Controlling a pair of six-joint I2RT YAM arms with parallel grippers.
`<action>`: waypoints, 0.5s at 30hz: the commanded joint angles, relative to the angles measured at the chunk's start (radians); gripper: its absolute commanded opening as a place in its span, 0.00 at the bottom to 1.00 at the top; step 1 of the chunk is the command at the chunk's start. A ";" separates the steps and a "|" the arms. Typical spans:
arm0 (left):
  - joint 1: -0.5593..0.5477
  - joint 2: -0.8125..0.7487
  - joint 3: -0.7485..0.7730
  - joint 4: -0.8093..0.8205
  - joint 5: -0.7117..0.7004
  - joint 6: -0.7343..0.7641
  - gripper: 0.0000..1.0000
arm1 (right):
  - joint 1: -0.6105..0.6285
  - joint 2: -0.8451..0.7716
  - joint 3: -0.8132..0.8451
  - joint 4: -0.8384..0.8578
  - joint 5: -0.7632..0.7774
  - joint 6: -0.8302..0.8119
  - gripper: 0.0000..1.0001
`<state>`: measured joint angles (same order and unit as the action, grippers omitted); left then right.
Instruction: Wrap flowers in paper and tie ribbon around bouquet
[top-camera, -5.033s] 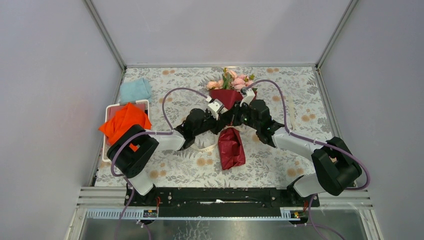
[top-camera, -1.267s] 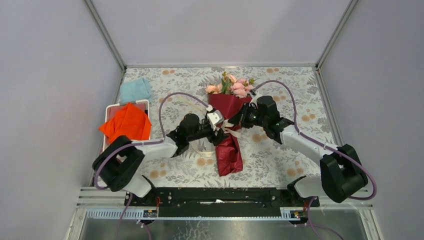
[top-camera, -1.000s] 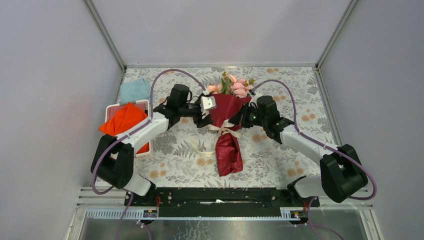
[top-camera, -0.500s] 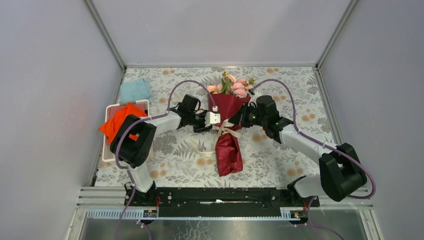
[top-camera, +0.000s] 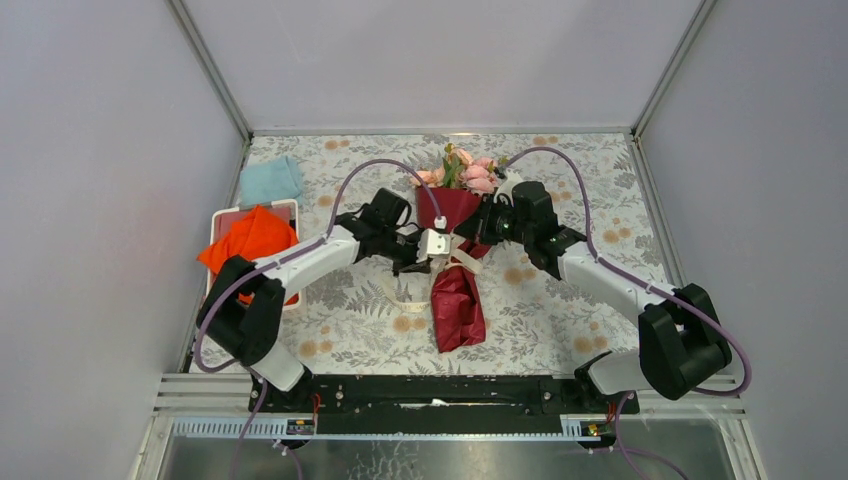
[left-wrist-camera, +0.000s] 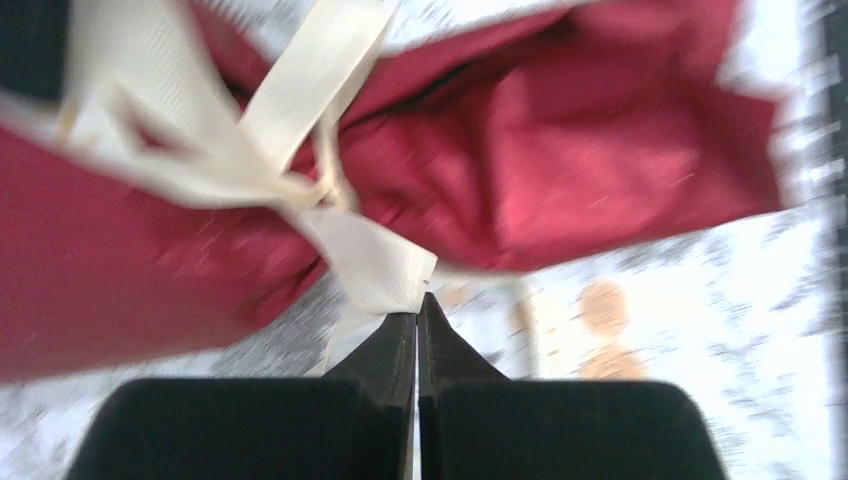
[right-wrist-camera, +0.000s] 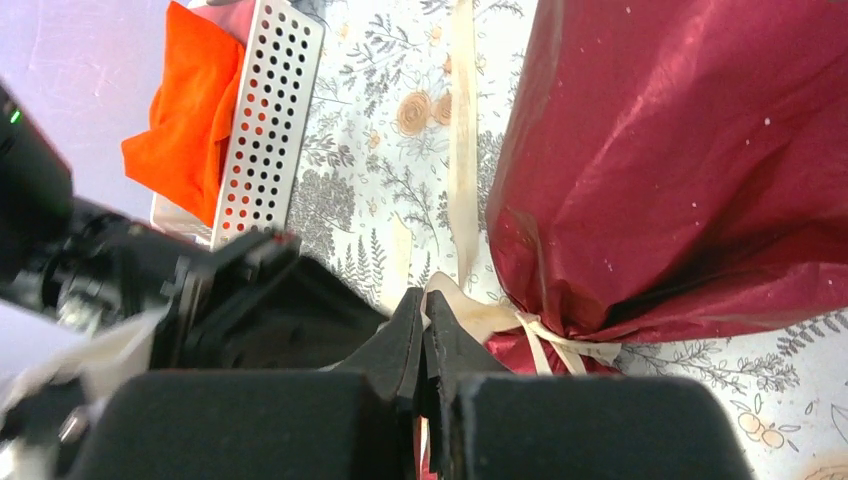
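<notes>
The bouquet lies mid-table, pink flowers (top-camera: 465, 170) at the far end of its dark red paper (top-camera: 457, 300) (left-wrist-camera: 560, 170) (right-wrist-camera: 680, 170). A cream ribbon (top-camera: 462, 256) is knotted round its waist. My left gripper (top-camera: 437, 250) (left-wrist-camera: 417, 305) sits at the knot's left, jaws shut, with a ribbon (left-wrist-camera: 370, 265) tail meeting their tips. My right gripper (top-camera: 480, 232) (right-wrist-camera: 423, 300) is on the knot's right, shut on another piece of ribbon (right-wrist-camera: 470, 315) that runs to the knot.
An orange cloth (top-camera: 250, 240) (right-wrist-camera: 185, 110) fills a white perforated tray (top-camera: 222, 215) (right-wrist-camera: 265, 120) at the left. A light blue cloth (top-camera: 270, 180) lies behind it. A loose ribbon tail (top-camera: 400, 298) (right-wrist-camera: 462, 150) trails on the floral tablecloth left of the paper.
My left arm moved a little toward the front beside the knot and its jaws closed there. The right gripper stayed shut and shifted slightly toward the far side.
</notes>
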<state>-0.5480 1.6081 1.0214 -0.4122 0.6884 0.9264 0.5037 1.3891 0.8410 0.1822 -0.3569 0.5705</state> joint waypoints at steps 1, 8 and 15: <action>-0.098 -0.051 0.050 -0.144 0.218 -0.288 0.00 | -0.004 -0.001 0.052 0.023 -0.017 -0.032 0.00; -0.162 -0.027 -0.073 0.563 0.359 -1.116 0.00 | -0.006 -0.003 0.052 0.017 -0.026 -0.015 0.00; -0.218 0.030 -0.185 1.088 0.155 -1.560 0.00 | -0.010 -0.016 0.061 -0.004 -0.021 -0.018 0.00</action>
<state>-0.7261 1.6161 0.8608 0.2859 0.9554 -0.2886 0.5030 1.3903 0.8551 0.1833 -0.3611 0.5629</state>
